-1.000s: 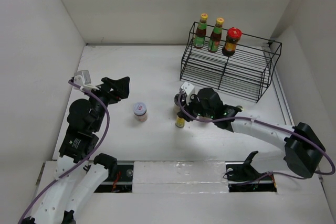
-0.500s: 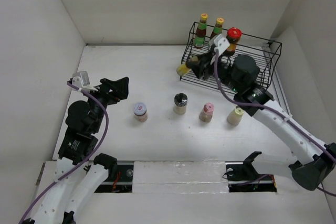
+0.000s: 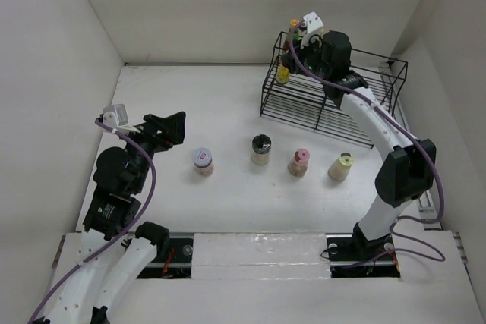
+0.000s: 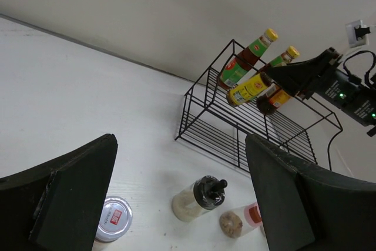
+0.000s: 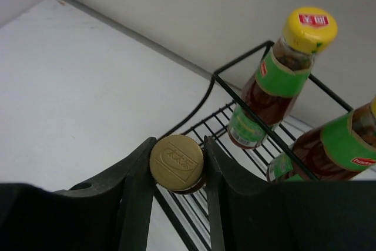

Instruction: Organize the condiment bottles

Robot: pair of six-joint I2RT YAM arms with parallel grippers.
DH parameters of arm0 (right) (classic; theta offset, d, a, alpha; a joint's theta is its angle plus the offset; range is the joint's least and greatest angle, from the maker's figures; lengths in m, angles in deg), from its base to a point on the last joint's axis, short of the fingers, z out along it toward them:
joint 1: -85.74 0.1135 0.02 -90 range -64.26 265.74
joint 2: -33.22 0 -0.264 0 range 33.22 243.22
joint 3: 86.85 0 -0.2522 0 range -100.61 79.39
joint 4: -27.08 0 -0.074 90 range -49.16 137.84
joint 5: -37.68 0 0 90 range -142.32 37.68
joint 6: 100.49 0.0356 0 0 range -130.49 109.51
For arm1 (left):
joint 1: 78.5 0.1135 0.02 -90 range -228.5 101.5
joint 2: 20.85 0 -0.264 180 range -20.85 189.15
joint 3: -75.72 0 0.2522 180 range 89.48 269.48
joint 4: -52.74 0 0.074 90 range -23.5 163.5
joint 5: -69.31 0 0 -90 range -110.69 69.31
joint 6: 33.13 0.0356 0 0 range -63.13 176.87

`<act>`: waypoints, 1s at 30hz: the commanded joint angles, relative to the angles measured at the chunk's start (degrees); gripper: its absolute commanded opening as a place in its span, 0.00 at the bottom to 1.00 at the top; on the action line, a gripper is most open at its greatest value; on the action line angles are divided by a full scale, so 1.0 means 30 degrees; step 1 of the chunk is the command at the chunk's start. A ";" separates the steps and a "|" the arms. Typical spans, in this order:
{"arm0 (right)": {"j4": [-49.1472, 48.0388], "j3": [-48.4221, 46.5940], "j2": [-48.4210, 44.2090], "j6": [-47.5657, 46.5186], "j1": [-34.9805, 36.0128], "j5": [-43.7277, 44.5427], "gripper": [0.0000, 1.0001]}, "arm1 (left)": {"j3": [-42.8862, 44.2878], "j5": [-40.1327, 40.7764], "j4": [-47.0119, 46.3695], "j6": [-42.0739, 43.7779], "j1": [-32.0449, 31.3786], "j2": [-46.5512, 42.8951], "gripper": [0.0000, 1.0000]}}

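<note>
My right gripper (image 3: 291, 61) is shut on the small yellow bottle (image 3: 282, 74) and holds it tilted at the rack's top left corner, beside the two tall yellow-capped bottles (image 5: 276, 80). Its gold cap (image 5: 176, 161) sits between my fingers. In the left wrist view the yellow bottle (image 4: 249, 88) hangs in front of the tall bottles (image 4: 247, 60) and the dark jar (image 4: 273, 101). The white-lidded jar (image 3: 203, 161), the grinder (image 3: 260, 149), the pink-capped bottle (image 3: 298, 162) and the cream bottle (image 3: 341, 165) stand in a row on the table. My left gripper (image 3: 171, 128) is open and empty, left of the row.
The black wire rack (image 3: 357, 115) stands at the back right near the wall. My right arm stretches over its right half and hides the red-lidded jar in the top view. White walls enclose the table on three sides.
My right gripper has carried the yellow bottle from the table up and back to the rack's top left corner. The left arm has not moved.
</note>
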 commanded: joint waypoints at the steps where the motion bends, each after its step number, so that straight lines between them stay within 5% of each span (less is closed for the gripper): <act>1: -0.1078 -0.2373 0.0345 -0.0159 -0.0379 -0.0876 0.09 | 0.0028 -0.0115 -0.0608 0.0275 0.0098 0.0173 0.86; 15: 0.0268 -0.3725 0.2841 -0.0364 -0.0203 -0.0119 0.11 | 0.0028 -0.0115 -0.0608 0.0275 0.0098 0.0378 0.86; 20: 0.0944 -0.4105 0.3046 -0.0364 -0.0028 0.0382 0.25 | 0.0028 -0.0115 -0.0608 0.0275 0.0098 0.0378 0.86; 22: 0.1147 -0.4281 0.3046 -0.0364 -0.0028 0.0558 0.48 | 0.0028 -0.0115 -0.0608 0.0275 0.0098 0.0204 0.86; 24: 0.1149 -0.4281 0.3046 -0.0364 0.0148 0.0558 0.58 | 0.0028 -0.0115 -0.0608 0.0275 0.0098 0.0203 0.86; 30: 0.1149 -0.4486 0.2199 -0.0364 0.0148 0.0558 0.63 | 0.0028 -0.0117 -0.0608 0.0275 0.0098 0.0203 0.86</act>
